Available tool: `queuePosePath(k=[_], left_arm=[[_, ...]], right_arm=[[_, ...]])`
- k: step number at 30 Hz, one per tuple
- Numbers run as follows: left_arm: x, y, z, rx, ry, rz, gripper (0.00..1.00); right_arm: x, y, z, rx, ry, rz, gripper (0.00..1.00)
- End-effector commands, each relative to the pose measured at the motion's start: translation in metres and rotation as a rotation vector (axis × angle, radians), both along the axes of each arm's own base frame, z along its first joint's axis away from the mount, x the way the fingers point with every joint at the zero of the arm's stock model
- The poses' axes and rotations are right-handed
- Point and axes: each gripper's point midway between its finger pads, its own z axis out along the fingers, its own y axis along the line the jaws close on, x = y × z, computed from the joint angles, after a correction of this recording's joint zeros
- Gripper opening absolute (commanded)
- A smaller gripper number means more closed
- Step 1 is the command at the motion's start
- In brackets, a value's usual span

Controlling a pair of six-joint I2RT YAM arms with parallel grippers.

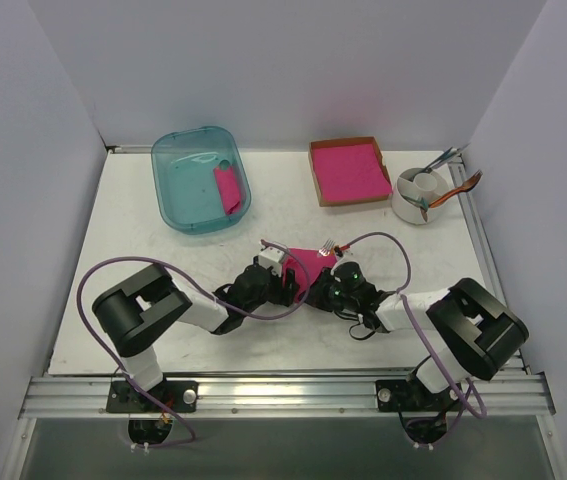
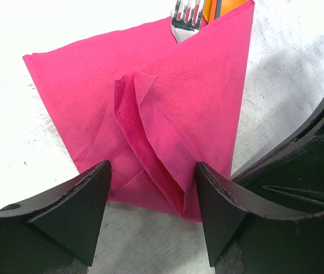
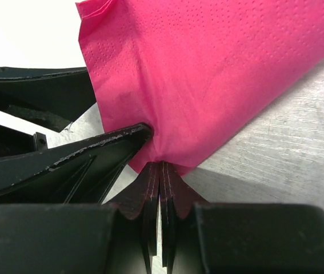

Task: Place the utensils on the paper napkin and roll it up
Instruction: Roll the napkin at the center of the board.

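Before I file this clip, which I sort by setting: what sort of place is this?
Probably a robot test cell: a white table boxed in by plain white panels, with a left arm and right arm bolted to an aluminium rail at its near edge.

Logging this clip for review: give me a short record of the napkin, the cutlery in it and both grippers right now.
napkin: folded over into a rough triangle, creased in the middle
fork: tines poking out at the fold's far edge
spoon: orange bit beside the fork, rest covered
left gripper: open, jaws either side of the napkin's near corner
right gripper: shut on a napkin corner
roll: not yet formed
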Motion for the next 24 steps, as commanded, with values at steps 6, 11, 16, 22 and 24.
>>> queuePosePath(k=[6,11,16,22,24], left_arm=[[-0.014,0.018,-0.044,0.117,0.114,-0.002,0.68],[-0.011,0.018,-0.039,0.112,0.104,0.004,0.66],[-0.01,0.018,-0.036,0.109,0.096,0.003,0.66],[-0.011,0.017,-0.034,0.109,0.087,-0.007,0.66],[-0.011,0.016,-0.034,0.107,0.083,-0.01,0.65]], right_arm=[[-0.008,0.002,0.009,-0.008,-0.011,0.034,0.0],[0.0,-0.002,0.012,-0.055,-0.028,0.021,0.0],[0.022,-0.006,0.031,-0.067,-0.063,-0.015,0.0],[0.046,-0.011,0.058,-0.101,-0.11,-0.026,0.12],[0.055,-0.011,0.064,-0.116,-0.106,-0.032,0.23]])
